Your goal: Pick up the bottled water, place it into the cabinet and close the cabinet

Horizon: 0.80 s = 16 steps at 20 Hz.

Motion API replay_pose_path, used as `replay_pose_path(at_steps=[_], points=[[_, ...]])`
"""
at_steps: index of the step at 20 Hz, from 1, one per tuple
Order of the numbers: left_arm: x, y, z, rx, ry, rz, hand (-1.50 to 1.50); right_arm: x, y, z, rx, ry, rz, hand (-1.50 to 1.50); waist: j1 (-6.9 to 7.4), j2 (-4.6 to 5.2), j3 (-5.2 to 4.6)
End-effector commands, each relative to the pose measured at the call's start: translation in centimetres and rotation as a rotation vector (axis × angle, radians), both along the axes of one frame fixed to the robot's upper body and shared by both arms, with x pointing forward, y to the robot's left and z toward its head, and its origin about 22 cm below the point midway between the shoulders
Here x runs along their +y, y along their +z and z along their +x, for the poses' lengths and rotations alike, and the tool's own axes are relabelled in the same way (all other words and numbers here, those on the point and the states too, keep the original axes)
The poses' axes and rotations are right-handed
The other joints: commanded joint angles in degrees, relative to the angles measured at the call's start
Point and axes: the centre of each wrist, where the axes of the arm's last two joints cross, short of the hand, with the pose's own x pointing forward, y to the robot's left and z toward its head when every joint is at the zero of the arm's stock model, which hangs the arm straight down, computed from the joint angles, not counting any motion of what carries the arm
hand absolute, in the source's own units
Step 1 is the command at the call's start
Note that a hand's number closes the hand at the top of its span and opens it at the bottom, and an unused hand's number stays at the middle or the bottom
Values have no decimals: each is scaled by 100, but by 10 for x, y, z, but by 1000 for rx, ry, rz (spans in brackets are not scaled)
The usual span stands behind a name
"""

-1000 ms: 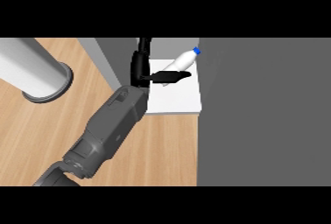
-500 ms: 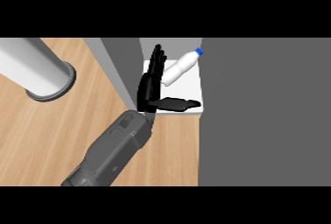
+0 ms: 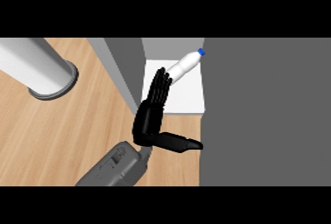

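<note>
A wooden tabletop [image 3: 58, 131] fills the left of the head view, with a grey cabinet [image 3: 123, 65] rising along its right side; the cabinet's white shelf [image 3: 187, 96] shows between a grey side wall and the broad dark grey cabinet door [image 3: 265, 113] that covers the right of the picture. The bottled water [image 3: 184, 65] lies tilted at the back of that shelf, blue cap toward the door, touched by no hand. A second ago the left hand [image 3: 150, 118] was already open beside the bottle, thumb reaching across it; half a second ago the thumb had come away, and now it has drawn back toward the shelf's front edge, fingers straight and released, fingertips still overlapping the bottle's bottom end in the view, thumb stuck out toward the door. A pale grey cylinder [image 3: 39, 70] stands well left of the cabinet and has not moved. The right hand shows nowhere. Placing looks done; closing the door is probably what remains, and the hand must clear the shelf first.
</note>
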Motion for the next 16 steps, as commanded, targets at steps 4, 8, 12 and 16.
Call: replay_pose_path(at_steps=[4,8,12,16], points=[[22,-5,-48,59,-51,-4,150,4,39,-6,-41,193,-140,150,-17,-7,-3],[53,-2,-62,47,-12,3,150,-2,33,-3,3,308,-208,150,-2,-3,0],[80,-7,-70,44,45,-14,-150,13,53,-6,-55,431,-227,150,-31,-7,-11],[109,-8,-97,52,98,-5,-150,21,62,-10,-97,498,-263,150,-44,-41,-13]])
